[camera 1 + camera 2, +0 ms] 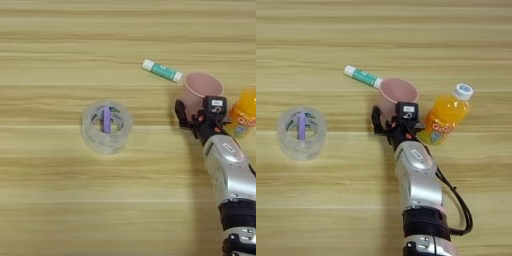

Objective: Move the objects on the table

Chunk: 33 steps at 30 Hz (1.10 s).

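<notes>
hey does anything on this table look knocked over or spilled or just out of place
Nothing is spilled. The orange bottle leans toward the right. The green and white tube lies flat, one end reaching the pink cup's rim. The tape roll sits alone to the left. The hand is at the cup.

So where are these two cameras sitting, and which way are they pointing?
Left eye view: on the robot's head, looking down at the table; its right arm enters bottom right, hand at the pink cup.
Right eye view: beside it, reaching further right, showing the whole orange bottle.
Both share the tape roll and glue stick.
</notes>
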{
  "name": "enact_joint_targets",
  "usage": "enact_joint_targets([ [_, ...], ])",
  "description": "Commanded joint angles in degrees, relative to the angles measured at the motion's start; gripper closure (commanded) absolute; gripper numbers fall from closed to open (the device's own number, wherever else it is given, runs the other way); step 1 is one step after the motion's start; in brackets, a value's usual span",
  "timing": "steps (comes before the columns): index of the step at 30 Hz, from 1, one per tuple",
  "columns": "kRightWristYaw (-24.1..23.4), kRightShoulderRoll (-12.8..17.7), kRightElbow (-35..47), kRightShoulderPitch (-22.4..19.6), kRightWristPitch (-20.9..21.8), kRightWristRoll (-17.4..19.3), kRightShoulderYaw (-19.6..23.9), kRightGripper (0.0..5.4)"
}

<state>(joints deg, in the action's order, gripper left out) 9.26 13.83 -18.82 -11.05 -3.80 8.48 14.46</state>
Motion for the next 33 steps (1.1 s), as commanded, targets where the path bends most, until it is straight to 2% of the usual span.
enact_joint_targets([
  [1, 0.22, 1.58, 5.99, -1.54, 1.23, -0.08, -0.11, 1.39],
  [10, 1.18, -1.8, 15.37, 6.06, -0.99, -1.03, -5.07, 1.39],
  [24, 1.73, -4.45, 20.42, 10.43, -3.28, -1.65, -9.76, 1.39],
  [33, 1.63, -4.56, 19.58, 10.68, -3.13, -2.08, -10.44, 1.39],
])
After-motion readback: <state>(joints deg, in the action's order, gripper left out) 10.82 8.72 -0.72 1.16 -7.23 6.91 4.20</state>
